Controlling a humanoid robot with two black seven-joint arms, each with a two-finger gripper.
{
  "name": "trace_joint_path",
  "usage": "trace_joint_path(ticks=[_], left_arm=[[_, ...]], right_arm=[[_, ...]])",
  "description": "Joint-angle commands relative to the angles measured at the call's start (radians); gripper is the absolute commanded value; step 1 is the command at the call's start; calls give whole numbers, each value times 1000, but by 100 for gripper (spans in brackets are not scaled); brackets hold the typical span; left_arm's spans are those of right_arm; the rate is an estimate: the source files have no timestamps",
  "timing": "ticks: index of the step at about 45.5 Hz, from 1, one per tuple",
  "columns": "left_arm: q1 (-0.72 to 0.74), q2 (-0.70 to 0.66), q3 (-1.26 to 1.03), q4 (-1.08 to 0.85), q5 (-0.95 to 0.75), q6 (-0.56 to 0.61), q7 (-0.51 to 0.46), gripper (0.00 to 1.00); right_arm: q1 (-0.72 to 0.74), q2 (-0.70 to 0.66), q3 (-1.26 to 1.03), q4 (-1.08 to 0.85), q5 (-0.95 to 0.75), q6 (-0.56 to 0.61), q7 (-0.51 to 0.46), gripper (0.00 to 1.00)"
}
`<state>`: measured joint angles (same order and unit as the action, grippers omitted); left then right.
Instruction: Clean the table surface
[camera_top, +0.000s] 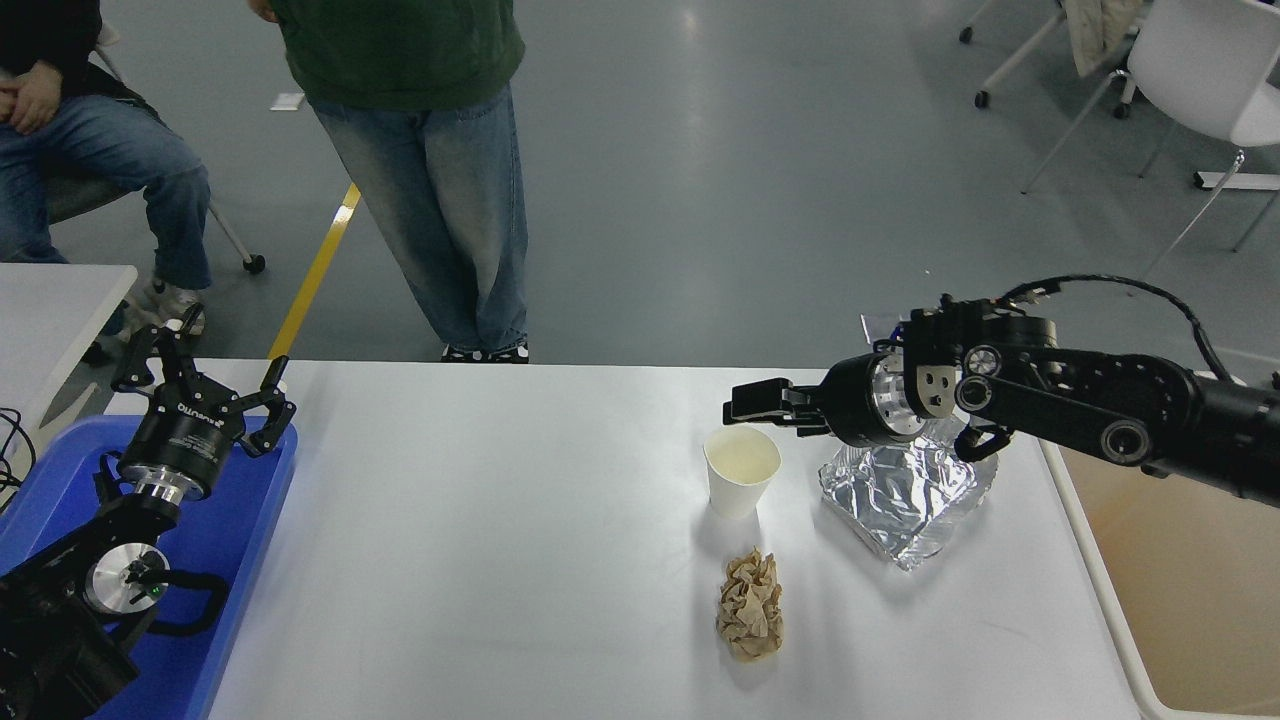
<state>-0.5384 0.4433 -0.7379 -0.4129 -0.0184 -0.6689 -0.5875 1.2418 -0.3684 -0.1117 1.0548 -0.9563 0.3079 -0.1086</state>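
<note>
The table surface (500, 520) is wide, matte white. On its right half stand a white paper cup (741, 470), a crumpled brown paper ball (750, 605) just in front of the cup, and a crinkled foil tray (905, 495) to the cup's right. My right gripper (745, 405) reaches leftward from the right edge and hovers open just above the cup's far rim, holding nothing; its arm crosses over the foil tray's far part. My left gripper (205, 385) stays parked, open, above the blue tray at the lower left.
A blue plastic tray (250, 500) sits at the table's left end. A white bin (1200, 600) stands off the right end. One person (430, 180) stands at the far edge, another (100, 150) sits at the upper left near a smaller white tabletop (50, 300).
</note>
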Motion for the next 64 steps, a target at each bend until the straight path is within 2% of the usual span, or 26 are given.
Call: trace_joint_path(ticks=[1,12,19,24,43,47,49,57,64], left_arm=[[0,0,0,0,0,0,0,100],[0,0,0,-1,0,0,0,100],[0,0,0,0,0,0,0,100],[0,0,0,0,0,0,0,100],[0,0,0,0,0,0,0,100],[0,0,0,0,0,0,0,100],[0,0,0,0,0,0,0,100],[0,0,0,-1,0,0,0,100],[0,0,0,0,0,0,0,100]], right_arm=[[19,101,-109,-156,-79,-26,4,100],[1,154,-117,-202,-87,-32,7,100],[-27,174,-120,-260,-91,-32,59,100],[-27,197,-146,-266,-91,-32,61,100],[-19,198,-197,-274,-93,-24,64,99],[-12,198,-236,-274,-93,-24,72,96],[-12,198,-240,-274,-93,-24,82,92],[-8,198,-270,-269,-96,-27,162,85],[-5,197,-283,-269,-96,-32,182,63]])
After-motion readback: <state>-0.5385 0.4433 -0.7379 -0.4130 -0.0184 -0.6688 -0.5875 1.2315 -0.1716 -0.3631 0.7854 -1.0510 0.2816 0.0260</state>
